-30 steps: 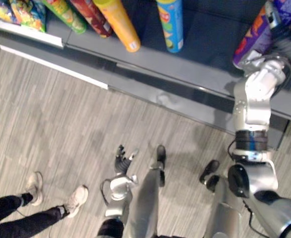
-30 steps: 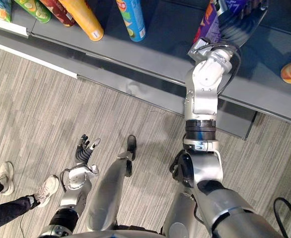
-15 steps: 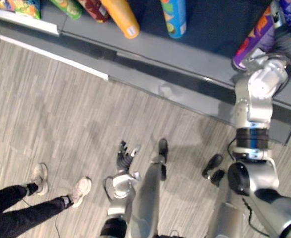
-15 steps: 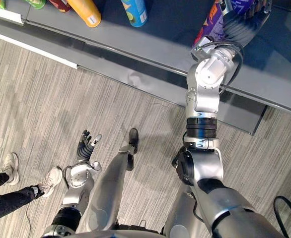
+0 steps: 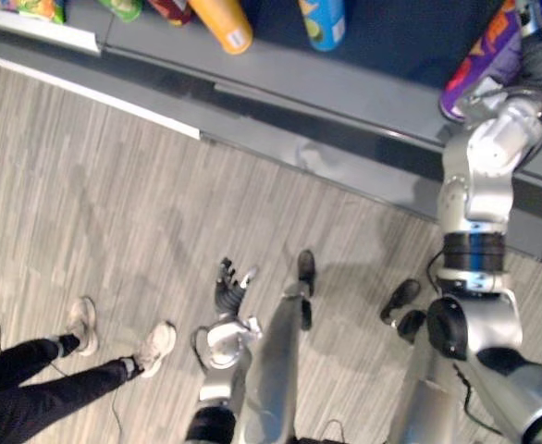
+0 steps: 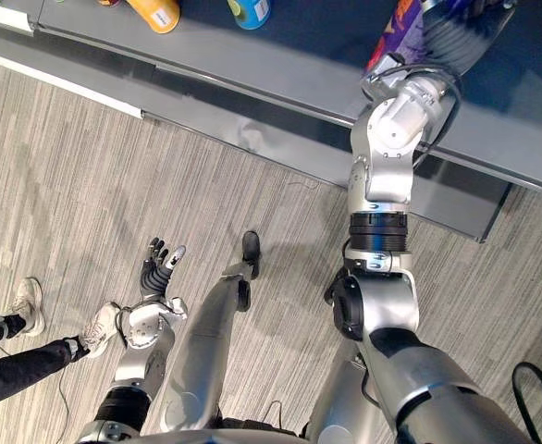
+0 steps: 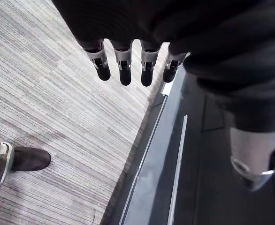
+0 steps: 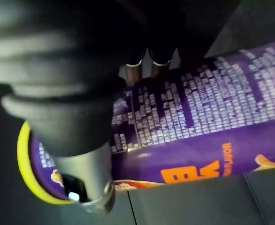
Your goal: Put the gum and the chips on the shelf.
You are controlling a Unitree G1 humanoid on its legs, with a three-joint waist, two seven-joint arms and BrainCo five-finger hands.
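**Chips can at the shelf, still gripped**

A person's legs stand at the left. The left hand hangs low, fingers loose and empty. Above the shelf, the right hand stays curled round the purple chips can. In the past second only the camera has slid and the can has held its place, so raising it off the shelf looks next.

Chips can cut off at top edge, orange can and blue can too. Person cut off at left edge, above legs.
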